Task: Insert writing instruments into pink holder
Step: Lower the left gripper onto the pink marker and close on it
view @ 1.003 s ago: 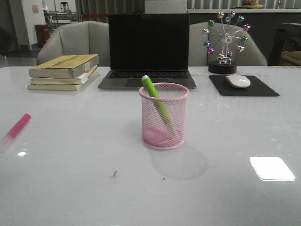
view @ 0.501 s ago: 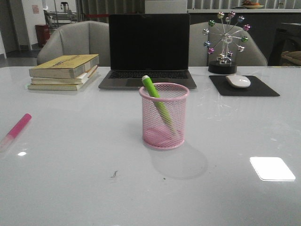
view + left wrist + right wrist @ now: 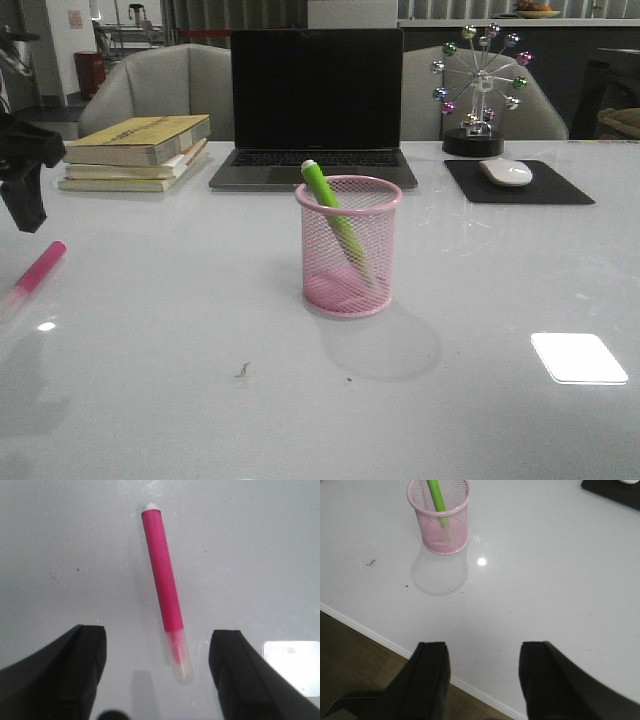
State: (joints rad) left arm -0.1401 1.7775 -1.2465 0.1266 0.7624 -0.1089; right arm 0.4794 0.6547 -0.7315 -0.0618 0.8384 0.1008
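Observation:
The pink holder stands upright mid-table, with the green marker leaning inside it and its top above the rim. The hot pink marker lies flat on the table at the far left. My left arm hangs just above it. In the left wrist view my left gripper is open, and the pale end of the pink marker lies between its fingers, untouched. My right gripper is open and empty over the table's near edge, well short of the holder and the green marker.
Behind the holder is an open laptop. A stack of books lies at the back left. A mouse on a black pad and a ferris-wheel ornament are at the back right. The table edge drops to the floor.
My left arm has come into the front view at the left edge, above the pink marker. The holder and both markers have not moved.

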